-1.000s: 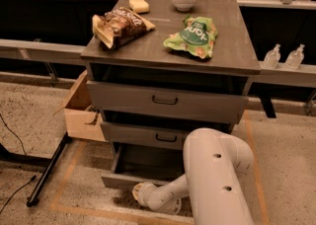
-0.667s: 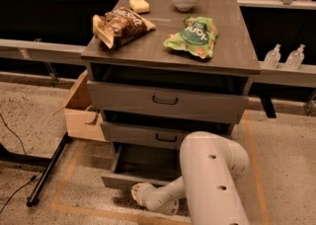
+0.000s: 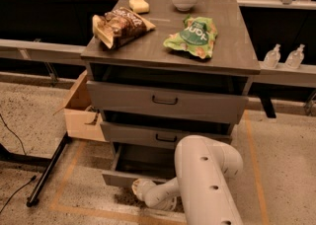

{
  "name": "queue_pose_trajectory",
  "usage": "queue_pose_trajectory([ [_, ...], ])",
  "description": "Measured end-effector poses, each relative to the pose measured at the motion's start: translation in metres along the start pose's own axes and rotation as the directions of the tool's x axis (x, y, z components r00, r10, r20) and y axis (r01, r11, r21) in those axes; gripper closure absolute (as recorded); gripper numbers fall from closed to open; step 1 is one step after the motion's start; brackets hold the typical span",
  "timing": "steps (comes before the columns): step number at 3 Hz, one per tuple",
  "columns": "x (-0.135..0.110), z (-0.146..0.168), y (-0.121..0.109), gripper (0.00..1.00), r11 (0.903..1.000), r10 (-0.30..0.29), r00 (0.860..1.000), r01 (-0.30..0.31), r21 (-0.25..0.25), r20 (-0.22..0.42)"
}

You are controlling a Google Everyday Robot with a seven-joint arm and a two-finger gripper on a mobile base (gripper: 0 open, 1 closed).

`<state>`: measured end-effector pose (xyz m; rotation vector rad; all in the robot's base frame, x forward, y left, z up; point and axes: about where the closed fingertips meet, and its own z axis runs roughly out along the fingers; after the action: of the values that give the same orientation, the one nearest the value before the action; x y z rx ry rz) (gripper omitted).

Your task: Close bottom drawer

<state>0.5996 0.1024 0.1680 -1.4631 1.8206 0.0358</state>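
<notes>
My gripper sits low at the front panel of the bottom drawer, placed there, I judge, to push it in. I cannot tell whether it is spread or pressed together. The drawer stands pulled out at the foot of the grey cabinet.

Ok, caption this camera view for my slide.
Gripper low at the front of the open bottom drawer of a grey cabinet.

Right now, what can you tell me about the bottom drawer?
The bottom drawer is a shallow grey box, wood by its look, standing pulled well out at the foot of the cabinet. Its inside looks dark. The white arm hides its right half and its handle; the gripper sits low at its front edge.
</notes>
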Motion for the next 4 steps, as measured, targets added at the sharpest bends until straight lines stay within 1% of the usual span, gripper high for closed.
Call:
queue_pose_trajectory([
  [1, -0.002, 0.013, -0.024, 1.00, 0.9985, -0.032, 0.999, 0.032, 0.046, 0.010],
  [2, -0.010, 0.022, -0.048, 1.00, 0.9939, -0.059, 0.998, 0.057, 0.094, 0.027],
  [3, -0.018, 0.029, -0.065, 1.00, 0.9884, -0.084, 0.996, 0.078, 0.130, 0.041],
  [4, -0.027, 0.038, -0.077, 1.00, 0.9833, -0.103, 0.993, 0.093, 0.157, 0.056],
])
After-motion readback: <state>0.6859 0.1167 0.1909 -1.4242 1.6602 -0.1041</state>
